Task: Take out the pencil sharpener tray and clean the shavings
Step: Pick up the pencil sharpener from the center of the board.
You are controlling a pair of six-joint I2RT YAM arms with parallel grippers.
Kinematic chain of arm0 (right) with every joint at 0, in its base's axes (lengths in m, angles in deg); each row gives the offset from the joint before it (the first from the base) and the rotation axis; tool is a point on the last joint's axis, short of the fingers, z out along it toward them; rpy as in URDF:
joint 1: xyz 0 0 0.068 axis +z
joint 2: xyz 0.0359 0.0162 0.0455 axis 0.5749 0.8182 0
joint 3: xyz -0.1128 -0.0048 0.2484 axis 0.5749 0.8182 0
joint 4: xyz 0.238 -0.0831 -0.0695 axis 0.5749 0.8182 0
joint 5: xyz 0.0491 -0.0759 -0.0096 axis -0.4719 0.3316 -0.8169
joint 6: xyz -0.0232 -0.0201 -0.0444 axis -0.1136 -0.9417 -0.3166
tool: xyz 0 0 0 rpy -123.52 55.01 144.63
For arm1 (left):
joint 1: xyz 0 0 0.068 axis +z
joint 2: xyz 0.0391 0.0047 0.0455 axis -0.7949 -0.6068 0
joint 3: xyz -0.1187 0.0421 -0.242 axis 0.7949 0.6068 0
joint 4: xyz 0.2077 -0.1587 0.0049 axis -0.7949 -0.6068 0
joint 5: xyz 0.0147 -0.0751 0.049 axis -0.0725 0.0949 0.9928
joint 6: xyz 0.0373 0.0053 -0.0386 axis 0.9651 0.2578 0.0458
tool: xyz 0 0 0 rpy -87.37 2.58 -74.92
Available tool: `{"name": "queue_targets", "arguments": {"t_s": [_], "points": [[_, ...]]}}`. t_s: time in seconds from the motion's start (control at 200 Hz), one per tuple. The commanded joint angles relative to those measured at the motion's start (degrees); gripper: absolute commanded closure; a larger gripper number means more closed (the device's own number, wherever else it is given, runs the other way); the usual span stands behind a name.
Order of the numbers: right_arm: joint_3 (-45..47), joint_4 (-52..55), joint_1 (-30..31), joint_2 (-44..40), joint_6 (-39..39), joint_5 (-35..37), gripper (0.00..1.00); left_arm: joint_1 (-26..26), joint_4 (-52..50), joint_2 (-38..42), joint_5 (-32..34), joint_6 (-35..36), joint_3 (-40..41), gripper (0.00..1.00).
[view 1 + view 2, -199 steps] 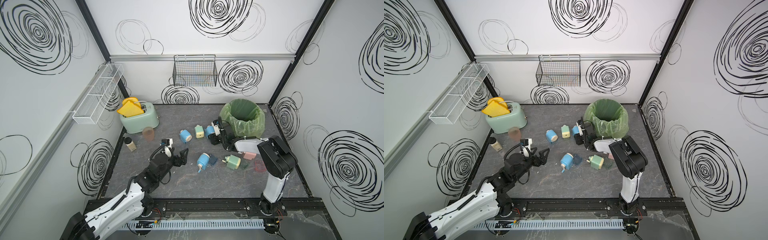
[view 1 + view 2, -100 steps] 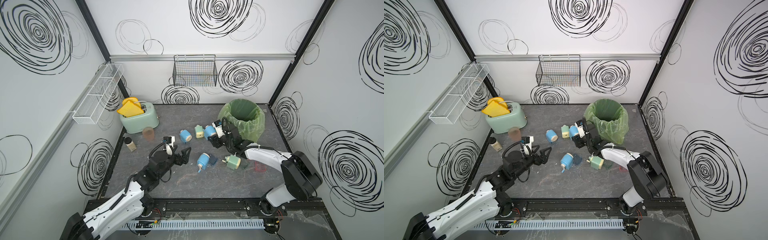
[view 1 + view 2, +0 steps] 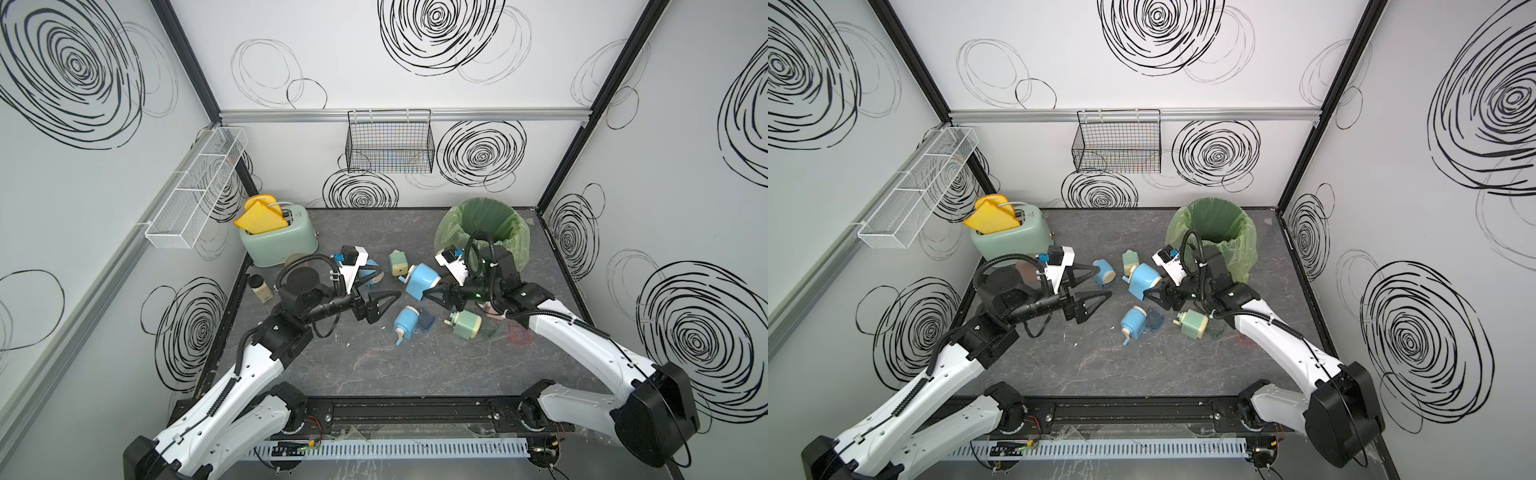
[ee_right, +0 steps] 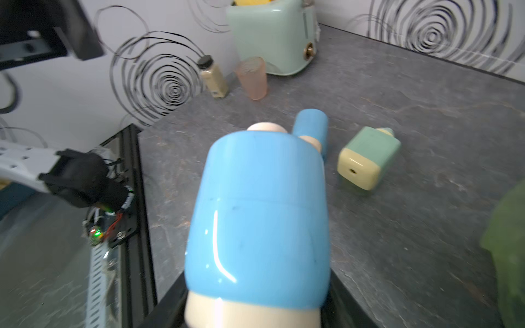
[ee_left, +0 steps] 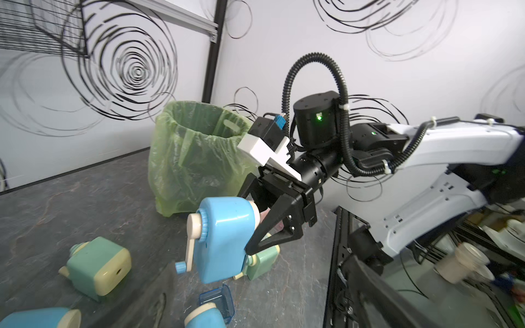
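My right gripper (image 3: 430, 291) is shut on a blue pencil sharpener (image 3: 420, 280) with a cream crank, held off the table in front of the green-lined bin (image 3: 457, 216). In the right wrist view the sharpener (image 4: 258, 221) fills the space between the jaws. Whether its tray is in it is hidden. My left gripper (image 3: 390, 283) stands open and empty just left of it. On the table below lie another blue sharpener (image 3: 405, 320) with a loose blue see-through tray (image 3: 427, 320) beside it, and small pale bits (image 3: 347, 345).
A green sharpener (image 3: 465, 325) and a pink tray (image 3: 521, 333) lie at the right. Another green sharpener (image 3: 398, 262) and a blue one (image 3: 1104, 272) lie farther back. A toaster (image 3: 278, 241), cup (image 4: 252, 78) and bottle (image 3: 259, 286) stand at the back left.
The right arm has swung out and brought the blue sharpener a little forward, away from the bin. The left gripper has moved right and back toward it, still open.
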Motion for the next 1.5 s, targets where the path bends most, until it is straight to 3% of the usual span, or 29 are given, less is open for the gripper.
{"name": "queue_targets", "arguments": {"t_s": [0.0,0.105,0.205,0.375,0.53,0.86,1.151,1.306,1.496], "points": [[0.3,4.4,-0.2,-2.8,-6.0,-14.3,0.64,1.3,-5.7,-1.6,-12.5,7.3,-3.1,0.02],[0.2,5.4,0.4,-4.1,-7.4,-20.3,0.65,1.3,-3.8,-1.8,-17.1,6.7,-2.4,0.02],[-0.2,6.6,1.9,-5.3,-9.0,-21.8,0.65,1.3,-6.1,-1.9,-18.4,9.3,-2.8,0.02],[-1.3,8.4,4.2,-5.4,-10.3,-20.7,0.66,0.6,-4.6,-3.6,-22.2,7.9,-2.5,0.0],[-2.1,6.5,6.3,-6.5,-8.9,-16.6,0.67,-0.8,-4.8,-4.3,-23.2,8.0,-2.4,0.0],[-5.5,5.4,8.5,-5.6,-7.4,-16.2,0.67,-3.9,-7.8,-4.7,-24.3,10.5,-2.2,0.02],[-7.7,5.1,9.0,-6.4,-6.6,-19.2,0.67,-4.2,-6.8,-6.2,-26.0,9.7,-2.1,0.14],[-7.6,3.1,9.5,-6.8,-5.5,-19.0,0.67,-4.4,-6.0,-6.8,-27.6,9.0,-2.0,0.27],[-7.9,0.7,9.8,-7.1,-4.5,-19.9,0.67,-5.1,-6.1,-6.9,-28.6,9.2,-1.9,0.16]]}}
